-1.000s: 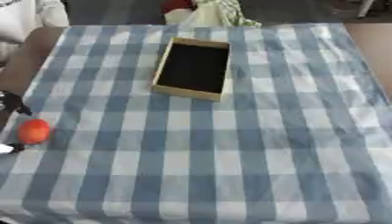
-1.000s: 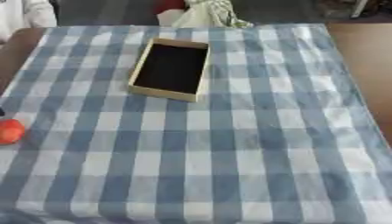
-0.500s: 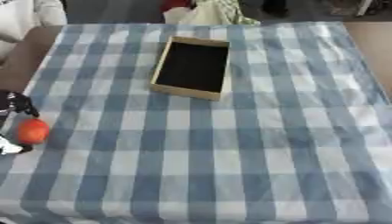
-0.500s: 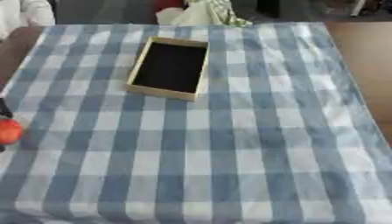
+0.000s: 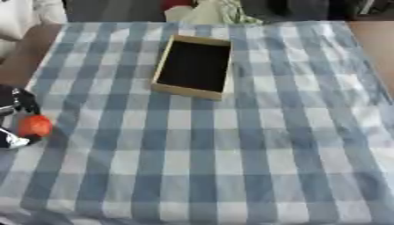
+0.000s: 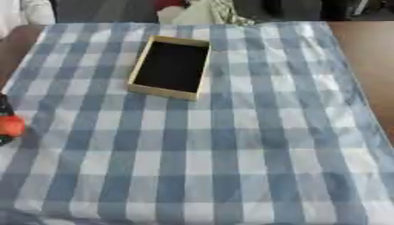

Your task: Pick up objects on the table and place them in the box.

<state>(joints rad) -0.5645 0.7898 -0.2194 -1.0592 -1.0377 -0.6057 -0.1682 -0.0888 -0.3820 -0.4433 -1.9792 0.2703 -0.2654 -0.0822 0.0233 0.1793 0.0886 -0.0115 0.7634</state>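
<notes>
My left robot hand at 9 o'clock edge, fingers curled round small orange-red ball over checkered table; open box at 12 o'clock, well apart.

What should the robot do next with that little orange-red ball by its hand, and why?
Probably lift it and carry it right and away, toward the box. The left hand at the table's left edge has dark fingers on either side of the orange-red ball, so it seems gripped, though that's hard to confirm. The box sits open and looks empty.
</notes>
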